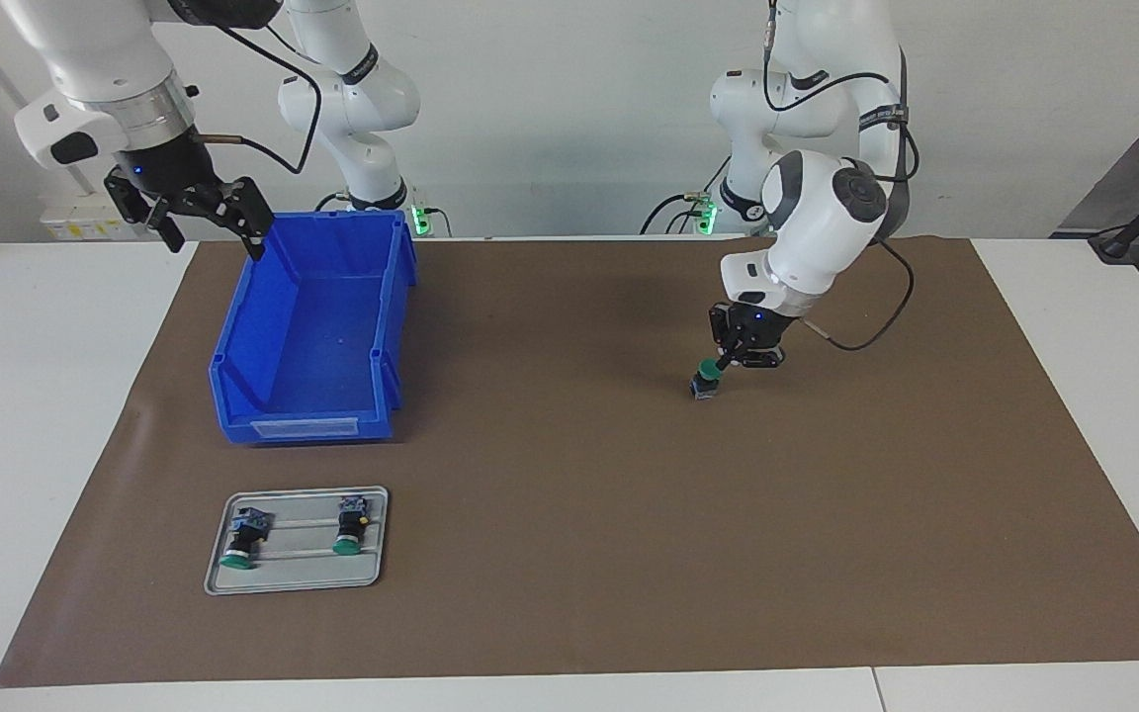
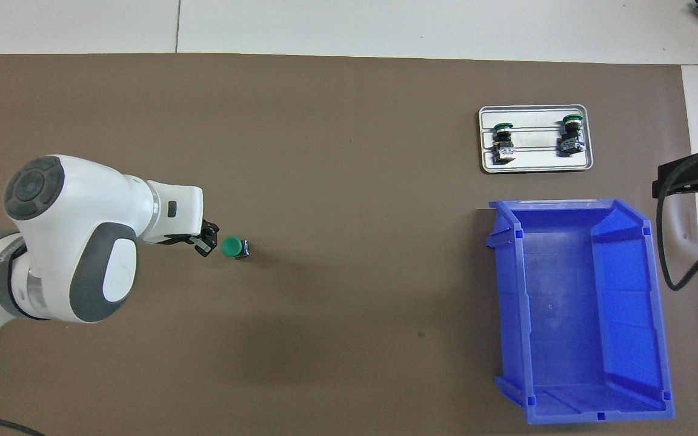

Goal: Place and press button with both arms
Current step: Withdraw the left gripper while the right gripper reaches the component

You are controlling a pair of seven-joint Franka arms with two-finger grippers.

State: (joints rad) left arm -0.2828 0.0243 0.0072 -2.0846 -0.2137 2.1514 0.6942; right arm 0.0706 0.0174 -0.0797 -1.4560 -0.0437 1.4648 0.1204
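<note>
The button (image 1: 703,382) stands on the brown mat with its green cap up, toward the left arm's end of the table; from above it shows whole (image 2: 231,246). My left gripper (image 1: 725,362) is shut with nothing in it, its tips right beside and slightly above the cap (image 2: 206,242); contact with the cap cannot be told. My right gripper (image 1: 214,233) hangs open and empty, high over the table's edge beside the blue bin's corner farthest from the robots, and shows only partly at the overhead view's edge (image 2: 688,177).
A blue bin (image 1: 303,427) sits at the right arm's end. Farther from the robots lies a grey tray (image 1: 298,583) with two more green-capped buttons (image 1: 238,542) (image 1: 349,524) lying on their sides. The brown mat (image 1: 569,554) covers most of the table.
</note>
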